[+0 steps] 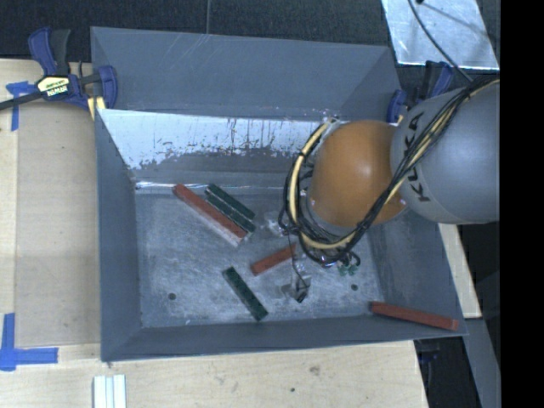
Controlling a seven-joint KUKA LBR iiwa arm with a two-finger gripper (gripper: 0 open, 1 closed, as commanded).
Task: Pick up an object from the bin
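bin [119, 253] seen from above, arm [455, 164] entering from the right. the gripper [299, 289] hung low over the floor right of centre, below the orange cover [348, 172] and its looped cables [299, 195]. whether its jaws were spread or pressed together could not be told, and nothing could be made out between them.

nearest thing: short red bar [274, 261], a flat, narrow, red-brown strip. it lay on the floor near the centre, tilted with its right end higher. that end reached under the cables, just up and left of the gripper tip. whether the tip touched it could not be told.

count of loose things: six bars, three red and three green.
- red, three: the short red bar; the long red bar [206, 210], slanting down to the right in the upper left of the floor; the third red bar [414, 315], resting on the sloped wall at the lower right corner, well apart from the others.
- green, three: the two upper green bars [230, 206], dark and narrow, lying side by side just beside the long red bar on its right and nearly parallel to it; the lower green bar [245, 293], slanting down to the right near the front edge of the floor, left of the gripper and apart from it.
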